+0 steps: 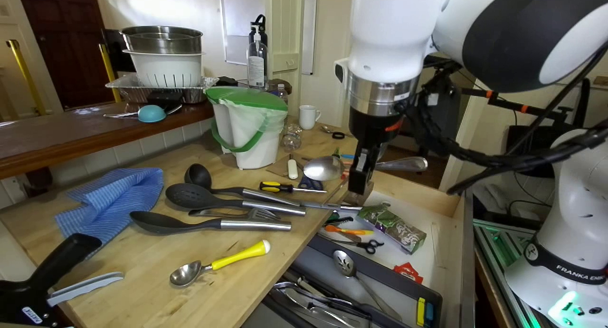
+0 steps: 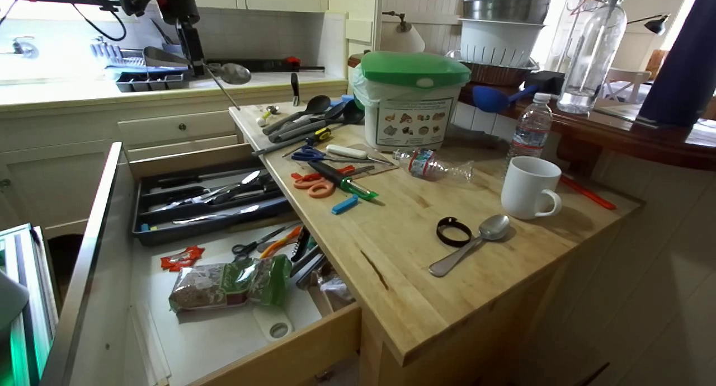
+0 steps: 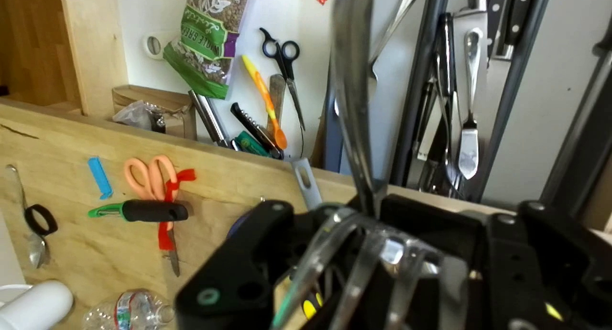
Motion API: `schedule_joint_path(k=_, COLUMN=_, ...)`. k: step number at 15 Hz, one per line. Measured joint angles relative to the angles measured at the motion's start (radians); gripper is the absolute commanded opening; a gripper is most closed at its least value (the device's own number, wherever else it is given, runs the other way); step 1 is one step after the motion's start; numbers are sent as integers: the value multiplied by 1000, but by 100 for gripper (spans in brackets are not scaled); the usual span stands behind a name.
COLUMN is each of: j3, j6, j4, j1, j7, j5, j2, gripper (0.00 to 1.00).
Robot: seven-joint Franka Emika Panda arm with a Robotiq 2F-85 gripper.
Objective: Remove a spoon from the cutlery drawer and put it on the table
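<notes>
My gripper (image 1: 363, 183) is shut on a large metal spoon (image 1: 324, 168), level above the table edge beside the drawer. Its bowl also shows in an exterior view (image 2: 234, 73), pointing over the table. In the wrist view the gripper (image 3: 375, 201) closes on a metal stem (image 3: 354, 81); several blurred prong-like strips (image 3: 363, 268) show there, and I cannot tell what they belong to. A thin rod (image 2: 224, 89) slants down from the fingertips. The cutlery drawer (image 2: 285, 347) stands open, holding jumbled utensils. The table (image 1: 256, 280) carries another spoon (image 2: 472, 243).
A green-lidded bucket (image 1: 247, 123), white mug (image 2: 528, 187), plastic bottle (image 2: 428, 165) and blue cloth (image 1: 118, 195) stand or lie on the table. Dark ladles (image 1: 213, 223) and a yellow-handled scoop (image 1: 218, 264) lie there too. A grain bag (image 2: 224, 285) lies in the drawer.
</notes>
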Motion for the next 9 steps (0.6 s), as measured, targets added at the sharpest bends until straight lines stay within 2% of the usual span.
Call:
schedule_joint_path(k=4, j3=-34, j6=71, j4=61, j1=-34, j7=-29, j5=2, j2=16, gripper=0)
schedule_joint_path(k=9, j3=-79, j6=172, j4=179, j1=-64, j7=-151, j5=26, j2=155, gripper=0)
